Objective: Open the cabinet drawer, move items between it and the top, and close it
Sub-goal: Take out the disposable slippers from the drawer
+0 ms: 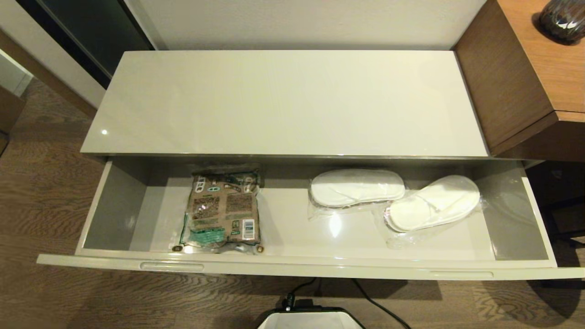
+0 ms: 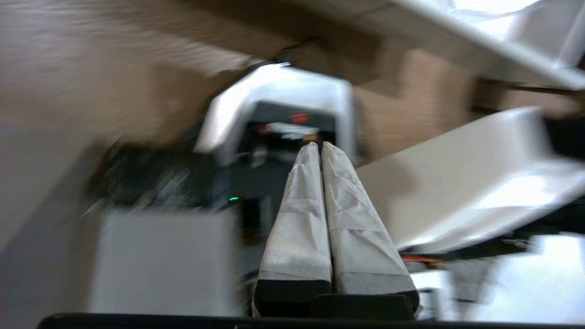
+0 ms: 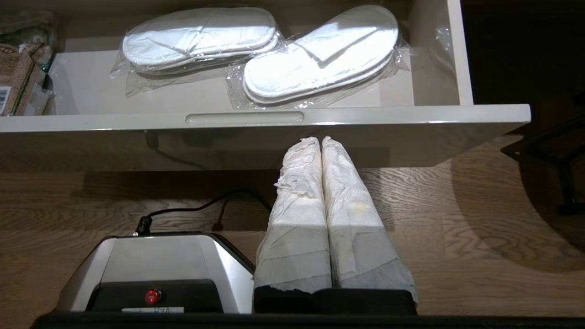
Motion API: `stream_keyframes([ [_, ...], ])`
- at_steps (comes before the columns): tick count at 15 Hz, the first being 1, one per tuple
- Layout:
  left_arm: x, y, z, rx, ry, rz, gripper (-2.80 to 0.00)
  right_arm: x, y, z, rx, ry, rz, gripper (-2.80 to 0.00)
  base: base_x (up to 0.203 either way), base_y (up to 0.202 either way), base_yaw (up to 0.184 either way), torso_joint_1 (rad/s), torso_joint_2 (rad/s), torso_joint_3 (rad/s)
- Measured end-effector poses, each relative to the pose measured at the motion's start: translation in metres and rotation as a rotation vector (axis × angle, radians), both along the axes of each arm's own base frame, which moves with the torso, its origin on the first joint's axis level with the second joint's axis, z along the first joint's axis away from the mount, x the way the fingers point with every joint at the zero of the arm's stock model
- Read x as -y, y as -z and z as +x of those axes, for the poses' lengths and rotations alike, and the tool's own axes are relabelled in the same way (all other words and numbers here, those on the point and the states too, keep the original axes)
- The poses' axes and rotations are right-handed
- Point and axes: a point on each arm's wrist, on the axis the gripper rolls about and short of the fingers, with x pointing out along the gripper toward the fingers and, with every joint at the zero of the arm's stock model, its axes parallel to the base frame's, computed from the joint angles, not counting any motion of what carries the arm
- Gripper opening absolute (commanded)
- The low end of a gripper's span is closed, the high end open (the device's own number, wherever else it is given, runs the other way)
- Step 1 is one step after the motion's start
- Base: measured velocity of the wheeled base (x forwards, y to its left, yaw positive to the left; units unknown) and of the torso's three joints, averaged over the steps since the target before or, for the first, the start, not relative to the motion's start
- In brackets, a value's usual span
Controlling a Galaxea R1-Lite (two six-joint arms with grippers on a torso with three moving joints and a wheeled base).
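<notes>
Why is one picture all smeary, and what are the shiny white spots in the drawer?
The left wrist view is smeared by motion blur; only the left hand looks sharp. In the head view, the bright spots on the drawer floor and the top are lamp glare. The right wrist view is crisp.

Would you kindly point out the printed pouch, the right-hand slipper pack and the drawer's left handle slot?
printed pouch (image 1: 223,210): head view, middle of its brown label panel.
right-hand slipper pack (image 1: 433,203): head view, centre of the white upper.
left handle slot (image 1: 172,266): head view, middle of the slot on the drawer's front rim.
</notes>
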Motion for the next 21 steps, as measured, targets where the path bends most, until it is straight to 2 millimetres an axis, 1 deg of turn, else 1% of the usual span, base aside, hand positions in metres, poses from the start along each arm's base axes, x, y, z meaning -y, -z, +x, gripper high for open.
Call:
stream_keyframes([
  [3, 0.0, 0.04, -0.02, -0.04, -0.075, 0.077, -2.8, 0.0, 0.0, 0.0, 0.0, 0.0, 0.0, -2.8, 0.0, 0.0, 0.0, 0.0, 0.0, 0.0],
  [4, -0.001, 0.047, -0.023, -0.033, -0.081, 0.104, -2.8, 0.0, 0.0, 0.0, 0.0, 0.0, 0.0, -2.8, 0.0, 0.0, 0.0, 0.0, 0.0, 0.0],
  [7, 0.0, 0.041, -0.023, 0.147, -0.055, 0.182, -2.8, 0.0, 0.0, 0.0, 0.0, 0.0, 0.0, -2.8, 0.0, 0.0, 0.0, 0.0, 0.0, 0.0],
  [8, 0.0, 0.04, -0.017, 0.192, -0.052, 0.193, -2.8, 0.0, 0.0, 0.0, 0.0, 0.0, 0.001, -2.8, 0.0, 0.0, 0.0, 0.0, 0.0, 0.0],
  [9, 0.0, 0.038, -0.007, 0.251, -0.056, 0.199, -2.8, 0.0, 0.0, 0.0, 0.0, 0.0, 0.001, -2.8, 0.0, 0.0, 0.0, 0.0, 0.0, 0.0],
  [11, 0.0, 0.036, 0.019, 0.376, -0.07, 0.202, -2.8, 0.0, 0.0, 0.0, 0.0, 0.0, 0.0, -2.8, 0.0, 0.0, 0.0, 0.0, 0.0, 0.0],
  [12, 0.0, 0.038, 0.035, 0.433, -0.077, 0.203, -2.8, 0.0, 0.0, 0.0, 0.0, 0.0, 0.0, -2.8, 0.0, 0.0, 0.0, 0.0, 0.0, 0.0],
  [14, 0.0, 0.052, 0.065, 0.526, -0.094, 0.205, -2.8, 0.0, 0.0, 0.0, 0.0, 0.0, 0.0, -2.8, 0.0, 0.0, 0.0, 0.0, 0.0, 0.0],
  [16, -0.001, 0.073, 0.092, 0.622, -0.106, 0.225, -2.8, 0.0, 0.0, 0.0, 0.0, 0.0, 0.0, -2.8, 0.0, 0.0, 0.0, 0.0, 0.0, 0.0],
  [18, -0.001, 0.086, 0.105, 0.737, -0.136, 0.268, -2.8, 0.0, 0.0, 0.0, 0.0, 0.0, 0.001, -2.8, 0.0, 0.0, 0.0, 0.0, 0.0, 0.0],
  [19, -0.002, 0.086, 0.106, 0.775, -0.185, 0.312, -2.8, 0.0, 0.0, 0.0, 0.0, 0.0, 0.0, -2.8, 0.0, 0.0, 0.0, 0.0, 0.0, 0.0],
  [21, -0.005, 0.096, 0.109, 0.697, -0.275, 0.436, -2.8, 0.0, 0.0, 0.0, 0.0, 0.0, 0.001, -2.8, 0.0, 0.0, 0.0, 0.0, 0.0, 0.0],
])
